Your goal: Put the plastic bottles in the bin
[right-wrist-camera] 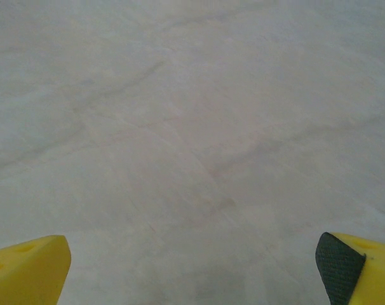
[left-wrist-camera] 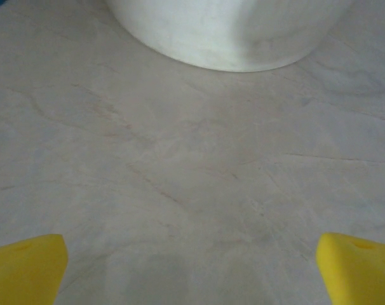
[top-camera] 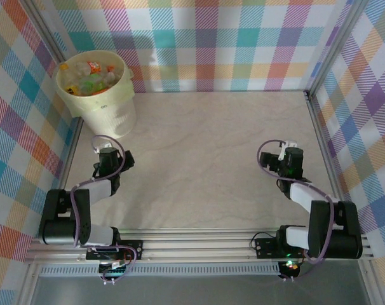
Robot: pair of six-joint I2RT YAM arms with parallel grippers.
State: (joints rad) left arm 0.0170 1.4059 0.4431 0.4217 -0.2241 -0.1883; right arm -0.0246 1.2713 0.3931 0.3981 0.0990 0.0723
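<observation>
All plastic bottles [top-camera: 87,79] in sight lie heaped inside the bin [top-camera: 113,117]: crushed, orange, green and white mixed, count unclear. The bin is upright and pale yellow, at the far-left corner of the worktop [top-camera: 205,165], close to the plaid wall [top-camera: 218,44].

Nearest is the left gripper [top-camera: 107,154], close to the bin's base but apart from it. Its jaws are spread wide and empty, yellow fingertips [left-wrist-camera: 27,270] at the wrist view's corners.

Well apart on the right side, the right gripper [top-camera: 286,154] has its jaws likewise spread, with nothing held, over bare worktop.

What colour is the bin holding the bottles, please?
The bin is pale yellow, best seen in the top external view.
</observation>
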